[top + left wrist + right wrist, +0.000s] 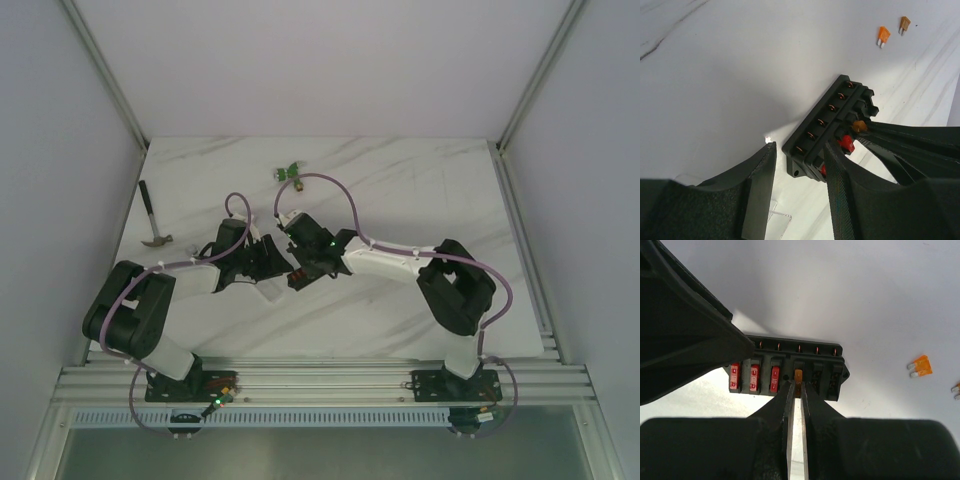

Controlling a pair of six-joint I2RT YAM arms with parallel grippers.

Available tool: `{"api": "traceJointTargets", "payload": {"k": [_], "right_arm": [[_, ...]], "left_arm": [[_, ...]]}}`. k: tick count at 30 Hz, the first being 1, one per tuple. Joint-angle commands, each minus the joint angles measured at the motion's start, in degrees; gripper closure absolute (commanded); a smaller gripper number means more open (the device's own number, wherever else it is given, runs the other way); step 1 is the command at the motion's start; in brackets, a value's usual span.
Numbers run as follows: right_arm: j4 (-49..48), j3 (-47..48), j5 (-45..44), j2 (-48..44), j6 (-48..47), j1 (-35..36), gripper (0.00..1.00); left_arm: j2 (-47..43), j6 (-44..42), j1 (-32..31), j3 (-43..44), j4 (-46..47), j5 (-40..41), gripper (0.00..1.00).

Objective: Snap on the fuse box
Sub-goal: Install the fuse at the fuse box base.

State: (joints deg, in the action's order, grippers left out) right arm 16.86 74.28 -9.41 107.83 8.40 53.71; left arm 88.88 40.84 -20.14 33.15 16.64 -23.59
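Fuse box is lying flat around the middle of the desk, a bit closer to the near edge than the far one, right where the two arms meet.

Left gripper has its fingers spread apart, straddling one end of the fuse box. One finger is up against the end with the red fuses. The other finger stands off, with a strip of desk showing in between. There's a clear plastic piece just beside that second finger, partly hidden under it.

Right gripper is pinched together on an amber fuse, holding it at the fourth slot in the row. Can't tell how deep it sits. Three red fuses fill the slots next to it, on the left gripper's side. A row of copper contacts runs along the box's other long edge.

Two loose fuses lie side by side on the desk, well apart from the box: an orange fuse and a brownish fuse.

Farther back, a hammer lies near the left edge, handle pointing toward the far edge. A green connector sits close to the far edge, roughly mid-width.
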Motion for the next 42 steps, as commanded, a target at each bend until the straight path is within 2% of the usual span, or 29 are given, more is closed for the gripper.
{"api": "traceJointTargets", "payload": {"k": [1,15,21,35,42], "right_arm": [[0.4,-3.2,-1.7,0.9,1.2,0.3,1.00],[2.6,-5.2,-3.5,0.5,3.2,1.2,1.00],[1.2,-3.7,-0.5,-2.1,4.6,1.3,1.00],[0.6,-1.4,-0.2,-6.7,7.5,1.3,0.69],[3.4,0.2,0.8,-8.1,10.2,0.5,0.69]], "left_arm": [[0.8,0.4,0.4,0.8,-0.5,-0.8,0.48],[0.4,1.0,0.3,1.2,-0.7,-0.6,0.48],[-0.3,1.2,0.4,1.8,-1.0,-0.4,0.48],[-4.1,-0.4,0.4,4.3,-7.4,2.8,0.42],[-7.3,-0.1,-0.3,4.0,-13.1,5.3,0.41]]}}
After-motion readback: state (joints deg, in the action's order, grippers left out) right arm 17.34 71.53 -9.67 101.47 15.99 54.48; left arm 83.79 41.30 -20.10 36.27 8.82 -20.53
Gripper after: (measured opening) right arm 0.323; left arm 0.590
